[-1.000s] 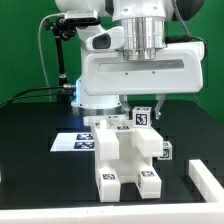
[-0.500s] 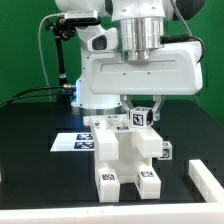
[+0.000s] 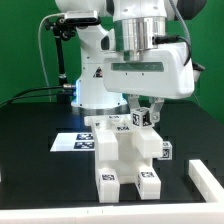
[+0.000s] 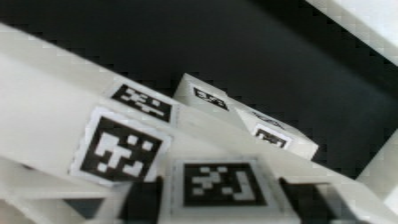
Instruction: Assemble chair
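Observation:
The partly built white chair (image 3: 124,158) stands in the middle of the black table, with tags on its two front blocks. My gripper (image 3: 142,110) hangs over its back right part, shut on a small white tagged chair part (image 3: 142,118) seated on the assembly. In the wrist view the held part (image 4: 217,182) sits between the two dark fingers (image 4: 141,201), and my gripper (image 4: 222,203) is closed on it. White chair blocks with tags (image 4: 121,145) lie below it.
The marker board (image 3: 70,141) lies on the table at the exterior view's left, behind the chair. A small tagged cube (image 3: 167,152) sits right of the chair. A white bar (image 3: 205,180) lies at the front right. The robot base (image 3: 90,95) stands behind.
The hand has turned about its vertical axis, so its wide body now faces at an angle. The held part stays on the chair's back right.

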### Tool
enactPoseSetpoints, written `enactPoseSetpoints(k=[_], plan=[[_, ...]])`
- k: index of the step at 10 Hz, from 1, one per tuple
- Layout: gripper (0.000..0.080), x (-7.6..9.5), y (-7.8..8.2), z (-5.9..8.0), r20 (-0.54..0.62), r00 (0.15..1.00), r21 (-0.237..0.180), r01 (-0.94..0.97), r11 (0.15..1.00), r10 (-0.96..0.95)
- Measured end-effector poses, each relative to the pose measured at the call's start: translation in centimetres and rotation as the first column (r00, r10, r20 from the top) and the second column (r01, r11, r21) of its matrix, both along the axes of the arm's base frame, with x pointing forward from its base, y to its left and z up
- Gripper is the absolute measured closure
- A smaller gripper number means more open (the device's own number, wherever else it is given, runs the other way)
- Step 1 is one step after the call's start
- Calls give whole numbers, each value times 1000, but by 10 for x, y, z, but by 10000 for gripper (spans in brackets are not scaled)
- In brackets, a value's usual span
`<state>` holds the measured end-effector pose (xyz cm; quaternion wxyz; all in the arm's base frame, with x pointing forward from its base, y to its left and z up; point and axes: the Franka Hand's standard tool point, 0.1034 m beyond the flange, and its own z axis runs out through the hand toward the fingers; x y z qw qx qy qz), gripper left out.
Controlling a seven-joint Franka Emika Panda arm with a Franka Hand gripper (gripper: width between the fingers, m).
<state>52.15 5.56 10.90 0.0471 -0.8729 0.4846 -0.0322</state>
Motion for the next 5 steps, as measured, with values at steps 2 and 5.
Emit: enactPoseSetpoints(k=[2, 5], plan=[[185, 0, 0, 0, 1, 1000, -3, -29, 1000, 29], [155, 4, -7, 3, 15, 840, -64, -540, 839, 542]])
